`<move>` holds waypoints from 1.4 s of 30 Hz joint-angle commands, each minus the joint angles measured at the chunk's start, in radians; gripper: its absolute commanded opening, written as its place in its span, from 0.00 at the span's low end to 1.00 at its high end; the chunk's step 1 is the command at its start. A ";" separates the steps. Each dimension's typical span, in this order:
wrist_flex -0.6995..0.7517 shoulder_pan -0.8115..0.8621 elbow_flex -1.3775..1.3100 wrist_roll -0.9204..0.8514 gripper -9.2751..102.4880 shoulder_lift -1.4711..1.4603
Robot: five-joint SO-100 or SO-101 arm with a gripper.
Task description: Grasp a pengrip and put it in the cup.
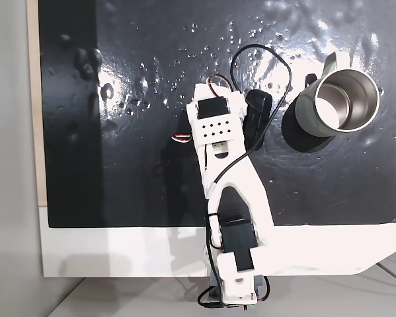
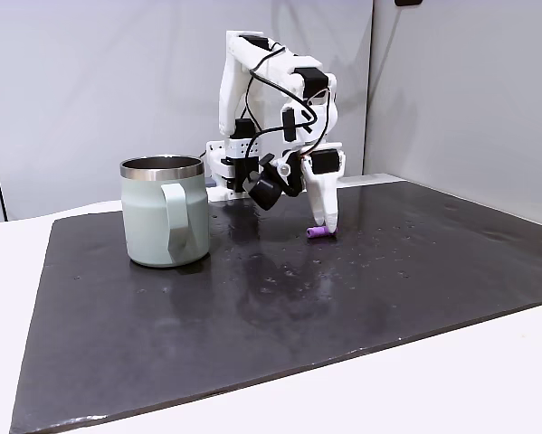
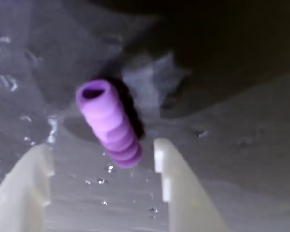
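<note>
Wrist view shows the end effector (image 3: 103,154) open, its fingers straddling the near end of the pengrip (image 3: 110,123), which lies on the counter (image 3: 241,145), long axis pointing ahead and slightly left.

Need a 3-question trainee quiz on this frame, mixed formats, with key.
1. True or false: the pengrip lies on the mat, not yet gripped.
2. Multiple choice: in the wrist view, the pincer is A) shut on the pengrip, B) open, with the pengrip's near end between its fingertips, C) over the cup.
3. Fill in: the cup stands ____ with its handle toward the camera in a fixed view.

Key: 1 true; 2 B; 3 upright.
</note>
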 commanded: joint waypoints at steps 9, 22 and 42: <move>-0.060 0.015 -0.020 0.009 0.12 -0.031; 0.196 0.081 -0.328 -0.014 0.08 0.092; 0.600 0.212 -0.807 -0.127 0.08 0.267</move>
